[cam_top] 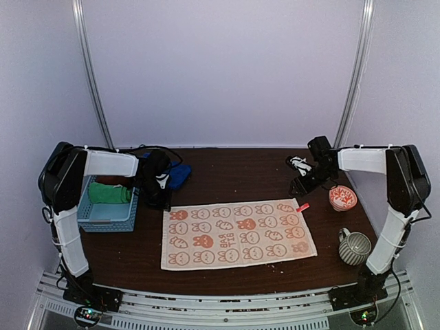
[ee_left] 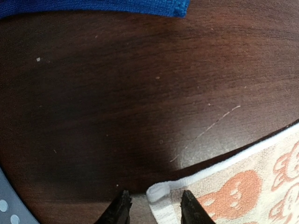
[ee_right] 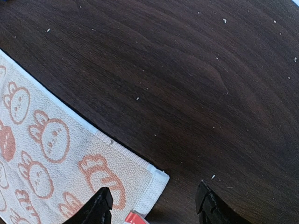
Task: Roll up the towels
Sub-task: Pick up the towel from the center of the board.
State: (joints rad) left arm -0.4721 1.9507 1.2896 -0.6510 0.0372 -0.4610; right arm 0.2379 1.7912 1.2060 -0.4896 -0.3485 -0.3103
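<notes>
The orange-and-white patterned towel (cam_top: 237,234) lies flat on the table's middle. My left gripper (cam_top: 159,199) is open at its far left corner; in the left wrist view the gripper (ee_left: 154,210) has that folded corner (ee_left: 164,192) between its fingertips. My right gripper (cam_top: 300,187) is open at the far right corner; in the right wrist view the gripper (ee_right: 153,205) straddles that corner (ee_right: 156,179) and a red tag (ee_right: 135,218). The royal blue towel (cam_top: 180,175) lies bunched behind the left gripper and also shows in the left wrist view (ee_left: 93,5). A rolled green towel (cam_top: 108,194) lies in the basket. I cannot make out a dark red towel.
The light blue basket (cam_top: 103,218) stands at the left, close to the left arm. An orange-and-white bowl (cam_top: 342,198) and a striped grey mug (cam_top: 354,247) stand at the right. The table's front edge runs just below the patterned towel.
</notes>
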